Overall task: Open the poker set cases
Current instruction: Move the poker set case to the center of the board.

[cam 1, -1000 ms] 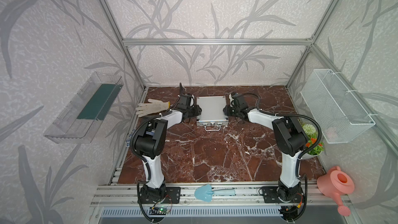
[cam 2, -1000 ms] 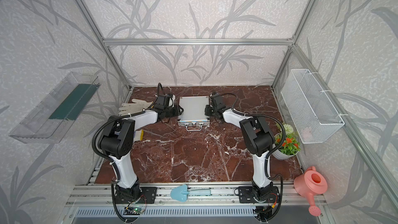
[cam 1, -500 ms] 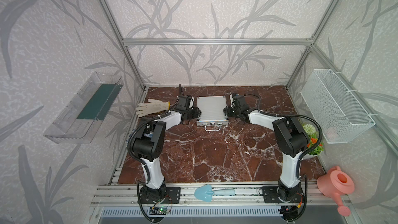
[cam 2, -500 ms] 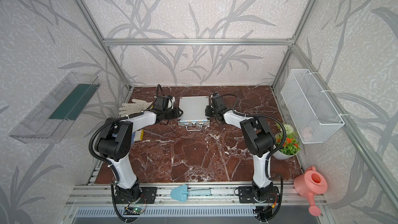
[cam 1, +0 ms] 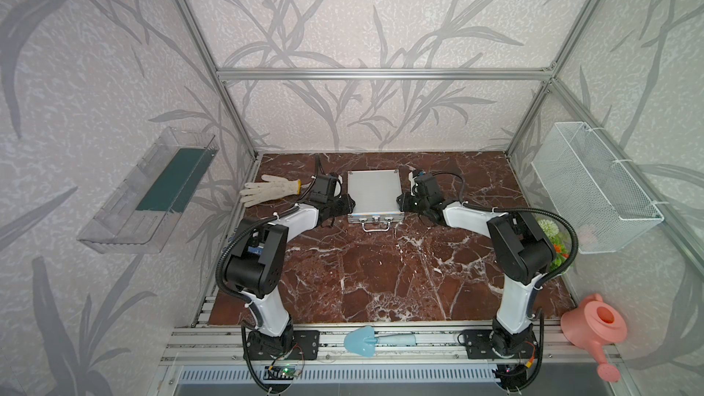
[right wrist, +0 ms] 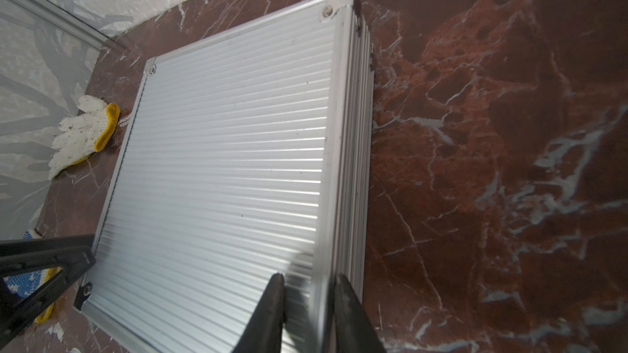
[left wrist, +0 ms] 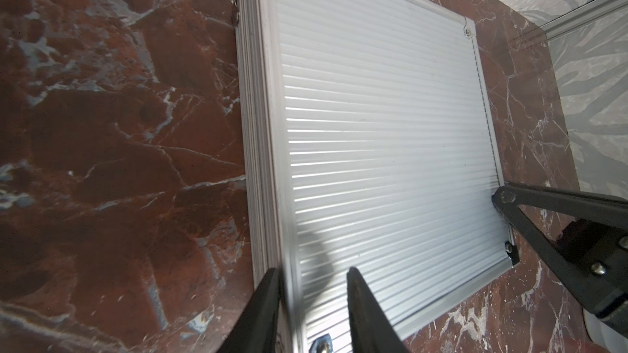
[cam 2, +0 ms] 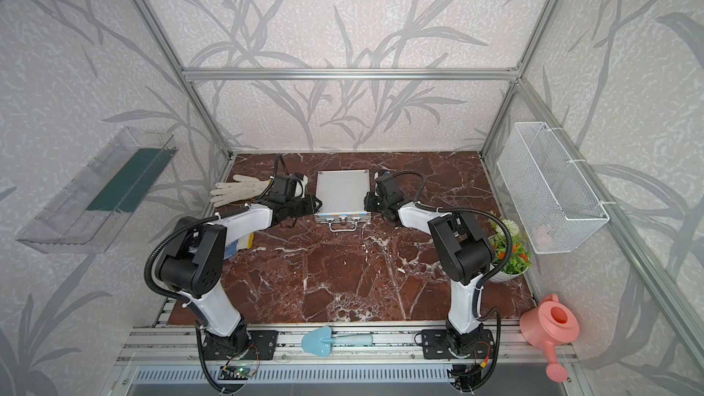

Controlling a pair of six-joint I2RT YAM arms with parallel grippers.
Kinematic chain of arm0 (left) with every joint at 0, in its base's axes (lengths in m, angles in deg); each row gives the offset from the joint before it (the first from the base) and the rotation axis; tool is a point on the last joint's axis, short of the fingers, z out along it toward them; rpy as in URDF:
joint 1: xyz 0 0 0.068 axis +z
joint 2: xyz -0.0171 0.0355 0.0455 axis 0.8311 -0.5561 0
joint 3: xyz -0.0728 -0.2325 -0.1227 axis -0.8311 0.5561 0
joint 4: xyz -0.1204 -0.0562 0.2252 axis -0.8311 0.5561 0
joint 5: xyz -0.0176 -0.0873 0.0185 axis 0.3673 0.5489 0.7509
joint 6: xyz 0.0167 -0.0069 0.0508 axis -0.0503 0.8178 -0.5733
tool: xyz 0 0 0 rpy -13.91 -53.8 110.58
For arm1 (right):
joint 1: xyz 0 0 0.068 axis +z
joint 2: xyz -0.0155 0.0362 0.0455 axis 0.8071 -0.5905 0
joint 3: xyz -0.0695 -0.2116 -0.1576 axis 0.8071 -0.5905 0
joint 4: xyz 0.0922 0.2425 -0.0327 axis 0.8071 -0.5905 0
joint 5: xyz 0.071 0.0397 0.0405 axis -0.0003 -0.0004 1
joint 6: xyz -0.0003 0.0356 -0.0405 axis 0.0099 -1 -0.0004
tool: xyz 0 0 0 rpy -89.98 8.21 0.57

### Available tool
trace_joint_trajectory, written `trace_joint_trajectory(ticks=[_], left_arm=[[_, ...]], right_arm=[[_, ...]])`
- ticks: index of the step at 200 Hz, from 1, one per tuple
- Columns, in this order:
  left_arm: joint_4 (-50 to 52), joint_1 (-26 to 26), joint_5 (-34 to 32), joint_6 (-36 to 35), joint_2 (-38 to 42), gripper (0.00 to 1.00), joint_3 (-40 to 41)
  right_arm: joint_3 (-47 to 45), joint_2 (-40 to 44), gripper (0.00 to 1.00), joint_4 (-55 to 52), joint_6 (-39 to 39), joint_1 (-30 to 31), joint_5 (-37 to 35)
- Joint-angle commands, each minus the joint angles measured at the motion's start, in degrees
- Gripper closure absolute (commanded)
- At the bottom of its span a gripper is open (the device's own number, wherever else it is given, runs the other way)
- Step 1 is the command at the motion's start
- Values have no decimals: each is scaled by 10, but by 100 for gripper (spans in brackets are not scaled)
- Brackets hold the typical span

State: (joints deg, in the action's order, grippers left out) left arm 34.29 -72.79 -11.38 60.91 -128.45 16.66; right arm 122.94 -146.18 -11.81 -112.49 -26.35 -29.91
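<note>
Here, on the marbled table [cam 1: 381, 272], we see the left gripper [left wrist: 312, 275] and right gripper [right wrist: 309, 278], jaws narrow, astride opposite side rims of the closed silver case [cam 1: 373, 194] lying flat towards the back wall; whether they pinch it, we cannot tell.

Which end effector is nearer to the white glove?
Left. The left end effector is at the case's edge facing the glove; the right end effector is across the case.
</note>
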Motion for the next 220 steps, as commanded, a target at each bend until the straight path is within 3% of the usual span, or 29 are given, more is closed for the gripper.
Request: trace_joint_trajectory(ticks=[1,91,220], left_arm=[[-14,-15,12,12,12,65,10],[-8,-46,-6,14,16,81,22],[8,-68,-40,22,76,84,85]], right_arm=[[-26,16,75,-35,-7,16,11],[-60,38,80,-12,-17,35,23],[-131,78,82,8,-54,56,11]])
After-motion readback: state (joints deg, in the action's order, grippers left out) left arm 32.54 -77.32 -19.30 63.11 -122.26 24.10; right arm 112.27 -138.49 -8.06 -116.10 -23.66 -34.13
